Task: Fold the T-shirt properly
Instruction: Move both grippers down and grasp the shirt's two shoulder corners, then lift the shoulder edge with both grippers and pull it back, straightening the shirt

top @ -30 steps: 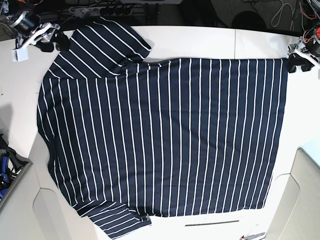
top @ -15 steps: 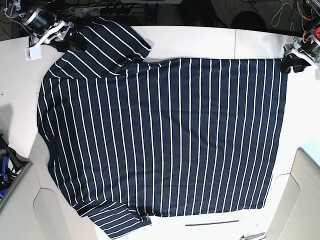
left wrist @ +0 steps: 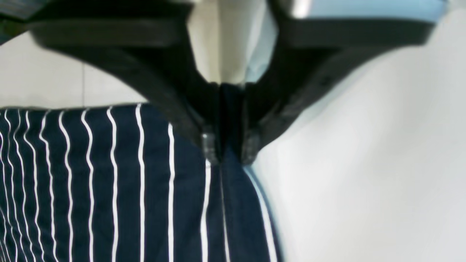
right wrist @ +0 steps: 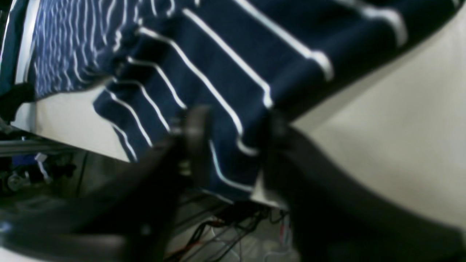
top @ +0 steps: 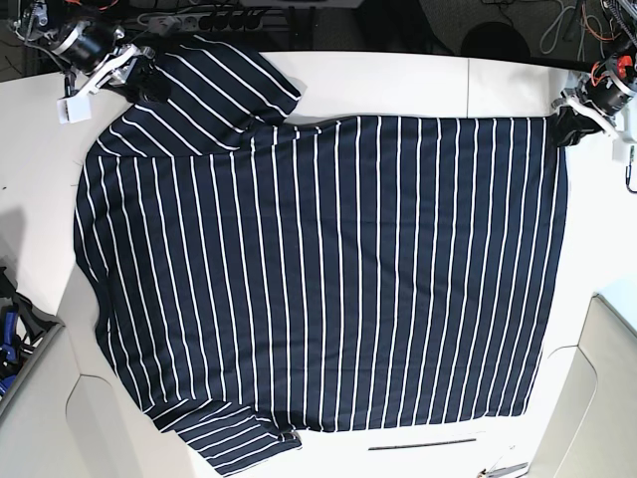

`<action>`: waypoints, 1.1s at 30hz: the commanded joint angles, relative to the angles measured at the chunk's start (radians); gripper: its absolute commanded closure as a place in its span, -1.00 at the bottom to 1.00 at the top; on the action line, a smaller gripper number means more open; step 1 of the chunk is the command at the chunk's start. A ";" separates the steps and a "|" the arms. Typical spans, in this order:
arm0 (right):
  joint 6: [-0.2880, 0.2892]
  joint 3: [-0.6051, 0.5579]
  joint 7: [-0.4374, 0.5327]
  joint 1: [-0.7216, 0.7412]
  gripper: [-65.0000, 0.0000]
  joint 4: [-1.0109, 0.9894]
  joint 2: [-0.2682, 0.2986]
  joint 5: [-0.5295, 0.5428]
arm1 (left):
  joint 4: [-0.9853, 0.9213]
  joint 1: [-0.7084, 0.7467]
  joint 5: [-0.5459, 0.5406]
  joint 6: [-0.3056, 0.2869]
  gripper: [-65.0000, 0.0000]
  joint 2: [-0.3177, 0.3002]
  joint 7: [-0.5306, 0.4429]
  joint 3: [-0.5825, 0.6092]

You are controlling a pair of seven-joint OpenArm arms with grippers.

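Observation:
The navy white-striped T-shirt lies spread flat on the white table, collar side to the left and hem to the right. My left gripper is at the hem's far right corner. In the left wrist view it is shut on that corner of the shirt. My right gripper is at the far left sleeve. In the right wrist view its jaws stand apart, with the sleeve's edge between them.
A thin dark rod lies near the table's front edge. Grey bins stand at the right and front left. A power strip and cables run behind the table. A white tag hangs by the right arm.
My right gripper moved right from beside the sleeve onto its edge. My left gripper moved in onto the hem corner and closed on it.

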 commanded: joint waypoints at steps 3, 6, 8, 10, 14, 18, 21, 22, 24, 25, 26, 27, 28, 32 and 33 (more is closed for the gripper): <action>0.005 0.003 0.005 -0.003 0.88 0.010 0.008 0.006 | 0.003 0.009 0.011 -0.002 1.00 -0.013 0.026 0.000; 0.005 0.003 0.025 -0.003 1.00 0.011 0.005 0.006 | 0.003 0.008 0.003 -0.002 1.00 -0.013 0.015 -0.001; 0.011 0.004 0.031 -0.003 1.00 0.014 0.003 0.006 | 0.003 0.008 -0.014 -0.002 1.00 -0.013 -0.003 -0.002; 0.027 0.014 0.029 -0.003 1.00 0.018 -0.006 0.007 | 0.006 0.008 -0.031 -0.002 1.00 -0.013 -0.008 -0.002; 0.027 0.062 -0.031 -0.003 1.00 0.052 -0.040 0.072 | 0.036 0.006 -0.038 -0.002 1.00 -0.019 -0.007 -0.003; 0.027 0.123 -0.082 -0.004 1.00 0.124 -0.061 0.132 | 0.078 0.006 -0.041 -0.002 1.00 -0.021 -0.008 -0.031; 0.026 0.162 -0.082 -0.003 1.00 0.185 -0.061 0.134 | 0.101 0.002 -0.040 -0.002 1.00 -0.021 -0.008 -0.056; 0.026 0.175 -0.082 -0.002 1.00 0.203 -0.061 0.134 | 0.102 -0.006 -0.040 -0.002 1.00 -0.021 -0.008 -0.066; 0.026 0.195 -0.082 0.011 1.00 0.235 -0.061 0.134 | 0.102 -0.023 -0.037 -0.002 1.00 -0.021 -0.008 -0.090; 0.026 0.202 -0.082 0.018 1.00 0.245 -0.061 0.134 | 0.102 -0.034 -0.037 -0.002 1.00 -0.021 -0.008 -0.101; 0.026 0.208 -0.082 0.027 1.00 0.249 -0.061 0.134 | 0.102 -0.047 -0.037 -0.002 1.00 -0.021 -0.008 -0.108; 0.026 0.210 -0.082 0.041 1.00 0.249 -0.061 0.133 | 0.102 -0.061 -0.037 -0.002 1.00 -0.021 -0.008 -0.111; 0.023 0.211 -0.082 0.058 1.00 0.248 -0.061 0.132 | 0.102 -0.077 -0.036 -0.002 1.00 -0.021 -0.008 -0.111; 0.022 0.211 -0.082 0.134 1.00 0.247 -0.064 0.110 | 0.102 -0.134 -0.023 -0.002 1.00 -0.020 -0.008 -0.111; 0.021 0.211 -0.082 0.155 1.00 0.247 -0.064 0.097 | 0.101 -0.149 -0.004 -0.002 1.00 -0.020 -0.008 -0.111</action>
